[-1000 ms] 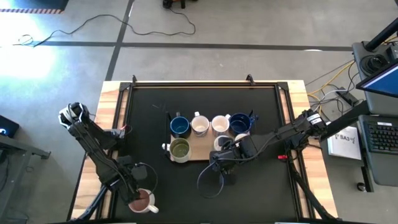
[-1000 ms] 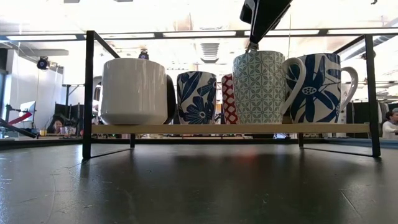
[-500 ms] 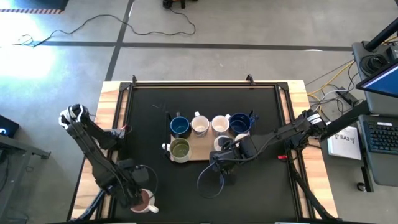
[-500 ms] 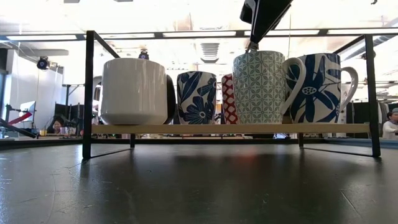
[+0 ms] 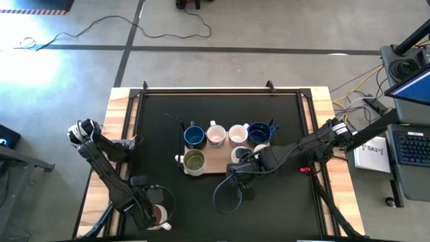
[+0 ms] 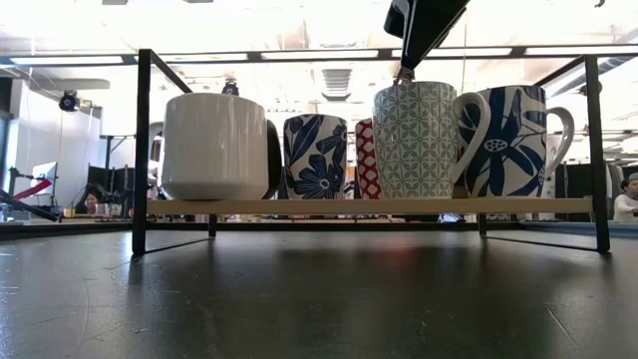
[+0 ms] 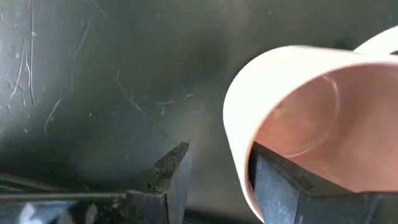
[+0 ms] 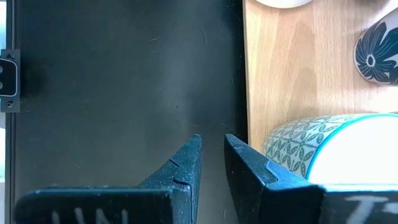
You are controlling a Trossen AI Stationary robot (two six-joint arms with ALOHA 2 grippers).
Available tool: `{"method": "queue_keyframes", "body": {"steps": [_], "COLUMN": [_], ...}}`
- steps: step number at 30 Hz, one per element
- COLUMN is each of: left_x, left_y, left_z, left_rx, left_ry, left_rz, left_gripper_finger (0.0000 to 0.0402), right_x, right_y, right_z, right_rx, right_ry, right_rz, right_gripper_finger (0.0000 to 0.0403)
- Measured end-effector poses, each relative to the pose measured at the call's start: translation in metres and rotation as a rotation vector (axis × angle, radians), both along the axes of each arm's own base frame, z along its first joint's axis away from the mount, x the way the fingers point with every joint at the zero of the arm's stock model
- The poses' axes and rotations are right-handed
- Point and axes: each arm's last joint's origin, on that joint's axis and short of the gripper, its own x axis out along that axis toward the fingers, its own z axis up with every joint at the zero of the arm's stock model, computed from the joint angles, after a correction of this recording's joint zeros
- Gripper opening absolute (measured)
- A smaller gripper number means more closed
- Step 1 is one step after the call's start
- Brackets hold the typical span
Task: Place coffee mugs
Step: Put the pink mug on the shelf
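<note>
Drawn back toward the table's near edge, the left gripper (image 7: 214, 180) straddles the pink mug's (image 7: 298, 118) wall, apparently unclenched; right gripper (image 8: 211, 162) hangs narrowly parted beside the patterned mug (image 8: 323, 149) on the wooden board (image 8: 292, 68).

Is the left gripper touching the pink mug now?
Cannot tell. In the left wrist view the open fingers straddle the pink mug wall, one inside and one outside, but contact is not plainly visible. The high view is too distant.
</note>
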Motion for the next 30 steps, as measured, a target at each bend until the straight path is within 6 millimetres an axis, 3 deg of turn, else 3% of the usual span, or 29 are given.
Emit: {"method": "queue_keyframes", "body": {"steps": [6, 14, 21, 30], "left_x": [0.002, 0.009, 0.023, 0.059], "left_y": [0.001, 0.002, 0.008, 0.034], "left_z": [-0.006, -0.008, -0.006, 0.007], "left_rx": [0.012, -0.014, -0.035, -0.011], "left_ry": [0.001, -0.027, -0.061, -0.131], "left_rz": [-0.104, -0.182, -0.228, -0.345], "left_gripper_finger": [0.0118, 0.0011, 0.0006, 0.0004], "right_x": [-0.001, -0.005, -0.005, -0.015], "right_y": [0.002, 0.005, 0.005, 0.004], "right_z": [0.0, -0.001, -0.001, -0.004], "right_rx": [0.008, -0.002, -0.004, -0.019], "right_ry": [0.004, 0.03, 0.036, 0.129], "right_rz": [-0.002, 0.011, 0.011, -0.039], "right_gripper_finger": [0.0059, 0.0059, 0.0059, 0.0059]}}
